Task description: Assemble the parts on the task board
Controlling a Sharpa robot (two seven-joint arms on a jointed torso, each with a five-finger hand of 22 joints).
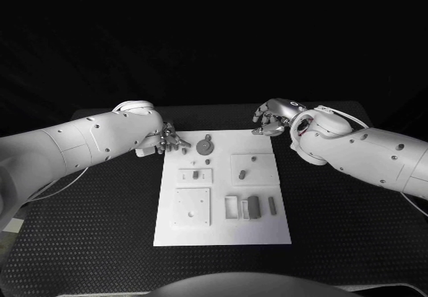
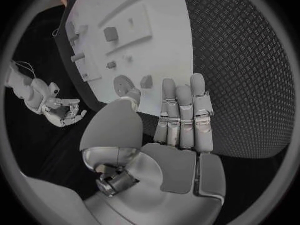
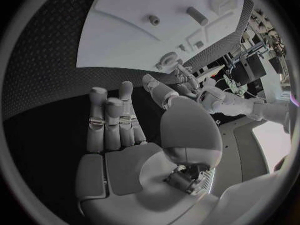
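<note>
The white task board [image 1: 223,232] lies in the middle of the table with several grey parts on it. A round disc part [image 1: 205,147] and a small block [image 1: 185,150] sit near its far left corner. My left hand [image 1: 169,141] hovers at that corner, fingers apart, holding nothing. The left wrist view shows its straight fingers [image 2: 182,116] just short of the disc [image 2: 122,82] and block [image 2: 147,81]. My right hand [image 1: 270,120] hangs off the board's far right corner, empty. In the right wrist view its fingers [image 3: 112,122] are spread over the mat beside the board [image 3: 119,45].
Raised square plates [image 1: 193,207] [image 1: 252,168] and a small one [image 1: 195,176] sit on the board. A grey bar [image 1: 254,206], a thin piece [image 1: 273,206] and a frame [image 1: 232,207] lie near its right front. Black textured mat [image 1: 347,235] surrounds the board.
</note>
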